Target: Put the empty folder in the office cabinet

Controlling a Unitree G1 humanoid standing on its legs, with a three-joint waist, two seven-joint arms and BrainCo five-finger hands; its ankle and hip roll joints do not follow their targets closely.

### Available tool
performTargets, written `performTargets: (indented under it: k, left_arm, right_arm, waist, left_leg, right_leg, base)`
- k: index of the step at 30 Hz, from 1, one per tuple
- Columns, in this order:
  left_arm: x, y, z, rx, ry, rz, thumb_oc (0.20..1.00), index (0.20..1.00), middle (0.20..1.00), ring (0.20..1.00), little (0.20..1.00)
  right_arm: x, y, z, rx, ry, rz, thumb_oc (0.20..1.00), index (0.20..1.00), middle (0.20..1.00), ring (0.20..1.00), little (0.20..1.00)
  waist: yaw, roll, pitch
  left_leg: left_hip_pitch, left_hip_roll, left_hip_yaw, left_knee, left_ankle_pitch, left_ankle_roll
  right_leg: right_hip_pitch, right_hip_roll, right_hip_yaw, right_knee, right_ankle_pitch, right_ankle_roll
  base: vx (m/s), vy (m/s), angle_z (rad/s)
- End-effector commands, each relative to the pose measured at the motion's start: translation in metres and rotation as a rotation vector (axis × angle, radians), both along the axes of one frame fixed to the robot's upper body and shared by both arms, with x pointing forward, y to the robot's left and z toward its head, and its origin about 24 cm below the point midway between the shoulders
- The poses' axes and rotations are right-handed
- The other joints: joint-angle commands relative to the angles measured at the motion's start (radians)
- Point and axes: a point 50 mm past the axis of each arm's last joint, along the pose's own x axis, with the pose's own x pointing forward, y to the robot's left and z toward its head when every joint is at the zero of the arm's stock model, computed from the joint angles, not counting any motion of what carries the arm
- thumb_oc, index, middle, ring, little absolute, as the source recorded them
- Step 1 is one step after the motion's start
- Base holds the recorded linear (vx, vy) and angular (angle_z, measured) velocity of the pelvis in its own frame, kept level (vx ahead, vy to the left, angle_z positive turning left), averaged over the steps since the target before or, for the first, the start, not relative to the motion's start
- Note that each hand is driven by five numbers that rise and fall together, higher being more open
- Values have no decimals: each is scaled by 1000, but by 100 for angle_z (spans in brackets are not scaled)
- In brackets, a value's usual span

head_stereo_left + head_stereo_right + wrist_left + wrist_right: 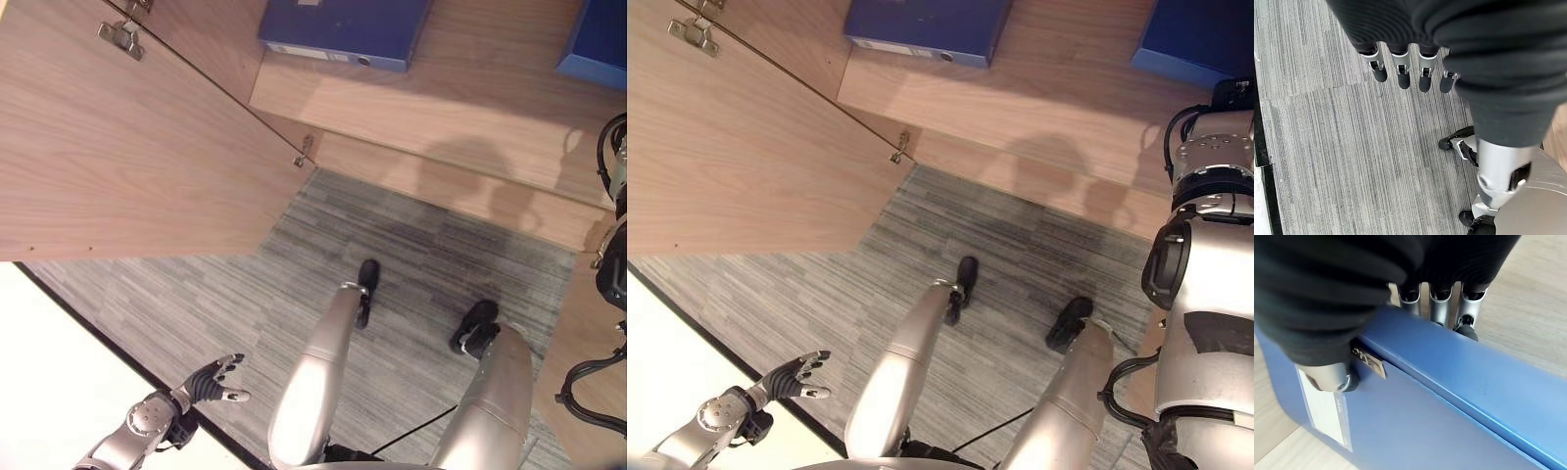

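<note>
The right hand (1376,308) clamps its fingers (1442,308) and thumb on a blue folder (1449,401) over the cabinet shelf (470,117) at two o'clock, another folder (343,29) lies at twelve, and the left hand (214,380) hangs slack-fingered at seven above the carpet (245,294).

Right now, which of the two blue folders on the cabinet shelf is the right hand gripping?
The blue folder at the shelf's right end: right hand pinches its edge, thumb on its face. The other folder lies flat by the open door, untouched.
</note>
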Motion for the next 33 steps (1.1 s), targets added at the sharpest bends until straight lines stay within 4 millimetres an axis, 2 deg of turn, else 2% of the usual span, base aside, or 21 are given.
performTargets:
  k: [1, 9, 11, 12, 13, 14, 16, 22, 24, 27, 31, 32, 33]
  left_arm:
    - [2, 16, -4, 59, 14, 51, 1000, 1000, 1000, 1000, 1000]
    - [7, 18, -3, 68, 2, 61, 1000, 1000, 1000, 1000, 1000]
    - [7, 17, -5, 62, 4, 63, 1000, 1000, 1000, 1000, 1000]
    - [7, 16, -5, 61, 5, 61, 1000, 1000, 1000, 1000, 1000]
    - [7, 16, -5, 60, 3, 59, 1000, 1000, 1000, 1000, 1000]
    - [7, 16, -4, 58, 2, 58, 1000, 1000, 1000, 1000, 1000]
    - [10, 14, -3, 47, -7, 64, 1000, 1000, 1000, 1000, 1000]
    - [11, 12, -2, 42, -5, 55, 1000, 1000, 1000, 1000, 1000]
    - [15, 9, -1, 50, -11, 43, 1000, 1000, 1000, 1000, 1000]
    - [27, 4, 1, 66, -43, 26, 1000, 1000, 1000, 1000, 1000]
    - [31, -1, 1, 66, -58, 31, 1000, 1000, 1000, 1000, 1000]
    - [36, -4, 0, 64, -69, 38, 1000, 1000, 1000, 1000, 1000]
    - [37, -6, -1, 68, -70, 40, 1000, 1000, 1000, 1000, 1000]
  right_arm:
    - [-19, -19, 32, -209, -62, -67, 200, 200, 200, 200, 200]
    - [-17, -10, 49, -266, -90, -50, 200, 200, 200, 200, 200]
    - [-17, -11, 47, -277, -74, -48, 200, 200, 200, 200, 200]
    - [-16, -10, 46, -281, -65, -44, 288, 288, 288, 288, 288]
    - [-16, -11, 45, -282, -59, -39, 548, 548, 548, 548, 548]
    - [-15, -11, 43, -284, -48, -33, 1000, 1000, 1000, 1000, 1000]
    - [-13, -14, 32, -281, 22, -16, 1000, 1000, 1000, 1000, 1000]
    - [-18, -24, 18, -248, 161, -17, 1000, 1000, 1000, 1000, 1000]
    - [-21, -28, 7, -215, 252, -22, 1000, 1000, 1000, 1000, 1000]
    - [-17, -24, -2, -169, 287, -4, 1000, 1000, 1000, 1000, 1000]
    - [-13, -21, -14, -150, 335, 26, 1000, 1000, 1000, 1000, 1000]
    - [-12, -19, -28, -108, 376, 41, 1000, 1000, 1000, 1000, 1000]
    - [-11, -17, -33, -88, 384, 45, 1000, 1000, 1000, 1000, 1000]
  waist:
    - [-8, 28, -2]
    - [-10, 26, -15]
    - [-8, 26, -18]
    - [-7, 26, -19]
    - [-7, 26, -20]
    - [-7, 26, -21]
    - [-9, 23, -22]
    - [-11, 18, -21]
    - [-18, 12, -20]
    - [-26, 7, -18]
    - [-30, 4, -17]
    - [-36, 5, -15]
    - [-37, 5, -15]
  left_leg:
    - [36, 99, -92, 36, -115, -41]
    - [69, 92, -89, -26, -96, -42]
    - [76, 90, -87, -38, -93, -43]
    - [80, 89, -87, -45, -91, -43]
    - [82, 88, -87, -49, -90, -44]
    - [85, 87, -86, -54, -88, -44]
    - [94, 88, -87, -69, -82, -46]
    - [111, 92, -88, -93, -77, -46]
    - [117, 94, -84, -101, -76, -46]
    - [126, 95, -83, -115, -74, -46]
    - [126, 95, -82, -119, -72, -45]
    - [126, 95, -82, -122, -70, -45]
    - [126, 94, -82, -123, -70, -44]
  right_leg:
    - [50, -9, -1, 14, -83, 62]
    - [74, -10, -2, -19, -69, 65]
    - [80, -11, -2, -24, -67, 65]
    - [83, -12, -3, -28, -66, 64]
    - [86, -11, -3, -30, -66, 64]
    - [89, -13, -4, -33, -63, 65]
    - [96, -12, -5, -41, -61, 63]
    - [103, -9, -7, -48, -58, 60]
    - [111, -6, -11, -54, -57, 58]
    - [117, -2, -13, -62, -56, 57]
    - [119, -1, -12, -65, -54, 56]
    - [119, 1, -12, -67, -54, 55]
    - [120, 1, -13, -68, -54, 54]
  base:
    - [0, 0, 0]
    - [8, -2, 1]
    - [16, -6, -1]
    - [0, 0, 0]
    - [8, -17, 3]
    - [11, -11, 6]
    - [13, -17, 7]
    - [2, -8, 2]
    - [1, -33, 5]
    - [3, -26, 5]
    - [0, -3, -3]
    - [5, -5, -4]
    - [0, 0, 0]
